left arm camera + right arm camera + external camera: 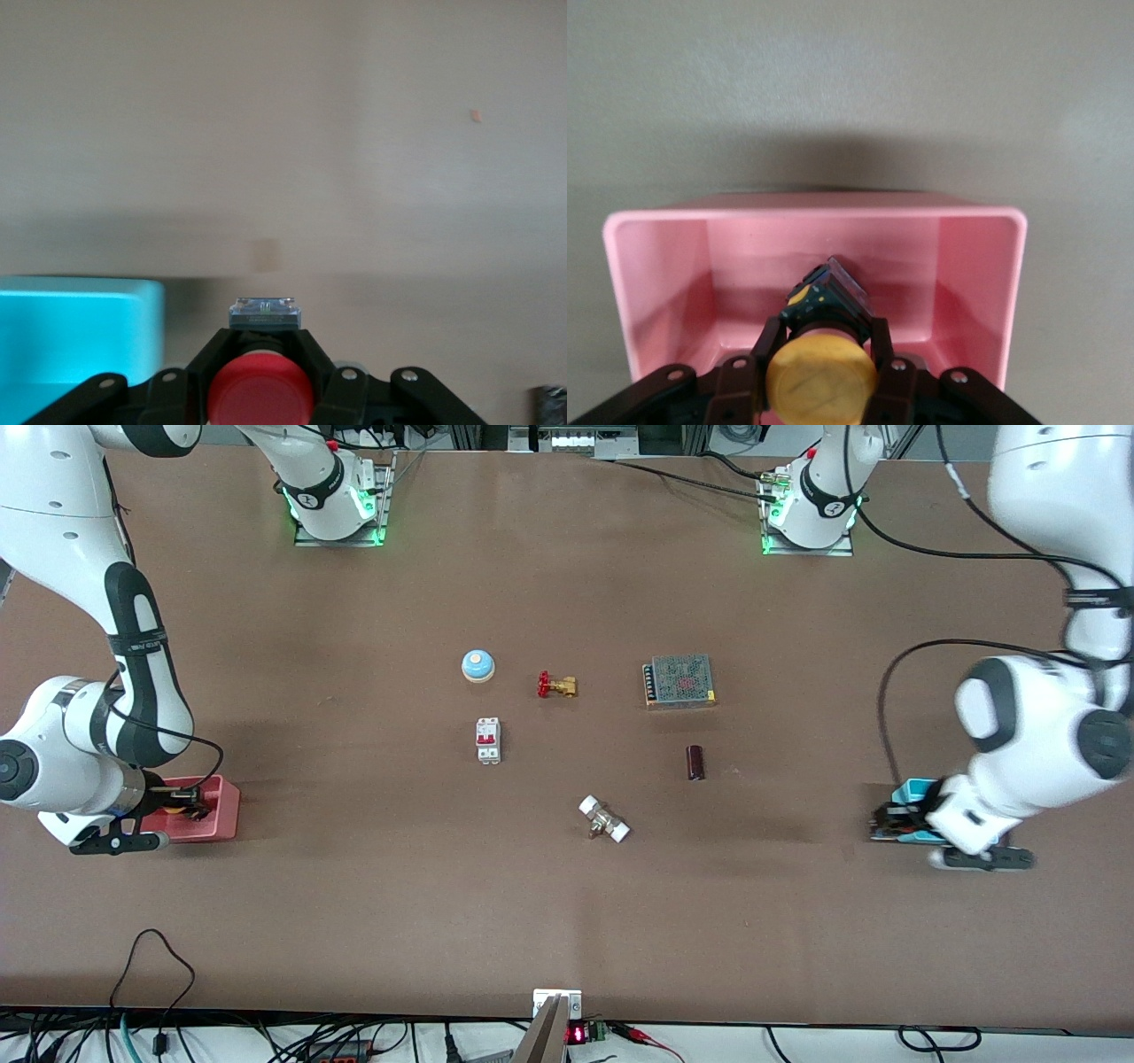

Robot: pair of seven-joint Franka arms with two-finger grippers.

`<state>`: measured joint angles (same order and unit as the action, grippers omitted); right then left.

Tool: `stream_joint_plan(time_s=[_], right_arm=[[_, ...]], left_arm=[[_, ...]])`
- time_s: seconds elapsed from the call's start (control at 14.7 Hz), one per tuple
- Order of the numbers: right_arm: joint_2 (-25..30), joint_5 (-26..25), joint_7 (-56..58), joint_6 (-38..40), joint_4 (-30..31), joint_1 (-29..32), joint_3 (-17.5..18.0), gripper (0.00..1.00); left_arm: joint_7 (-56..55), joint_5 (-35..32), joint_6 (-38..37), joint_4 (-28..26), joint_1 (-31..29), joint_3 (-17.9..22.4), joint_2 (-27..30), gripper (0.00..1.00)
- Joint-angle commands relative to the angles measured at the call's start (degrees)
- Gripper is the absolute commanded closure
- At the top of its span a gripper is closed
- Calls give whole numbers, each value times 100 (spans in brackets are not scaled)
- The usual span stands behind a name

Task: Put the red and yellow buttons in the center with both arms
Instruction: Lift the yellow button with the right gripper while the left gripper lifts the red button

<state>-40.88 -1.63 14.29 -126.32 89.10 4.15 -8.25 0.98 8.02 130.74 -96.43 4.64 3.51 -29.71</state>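
Observation:
My left gripper [893, 822] is shut on the red button [260, 390], fingers [312, 354] on either side of its black body. It holds it at the cyan bin's [914, 790] edge; in the left wrist view the cyan bin [80, 328] lies beside it, over bare table. My right gripper [182, 808] is closing on the yellow button [821, 381] inside the pink bin [833, 226], which stands at the right arm's end of the table [217, 815]. The center of the brown tabletop [585, 753] is bare between other parts.
Around the center lie a blue-and-white bell [477, 665], a brass valve [556, 685], a metal-cased power supply [679, 681], a white breaker [488, 740], a dark cylinder [695, 763] and a white-ended fitting [604, 819].

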Motion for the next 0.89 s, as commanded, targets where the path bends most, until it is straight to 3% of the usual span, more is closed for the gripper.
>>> stream_joint_plan(time_s=[0.0, 0.27, 0.55, 0.82], right_arm=[[141, 58, 240, 265, -147, 77, 51, 61], [693, 84, 267, 808, -147, 59, 60, 61], [1441, 102, 214, 1566, -156, -151, 261, 61], [1408, 645, -215, 1558, -120, -318, 666, 60]], left_arm=[[-955, 77, 793, -1052, 729, 89, 422, 99], [-1626, 16, 1120, -1325, 1389, 132, 281, 99], [-2715, -748, 1129, -1325, 1618, 106, 211, 99], [-2822, -758, 1138, -1325, 1698, 98, 167, 99]])
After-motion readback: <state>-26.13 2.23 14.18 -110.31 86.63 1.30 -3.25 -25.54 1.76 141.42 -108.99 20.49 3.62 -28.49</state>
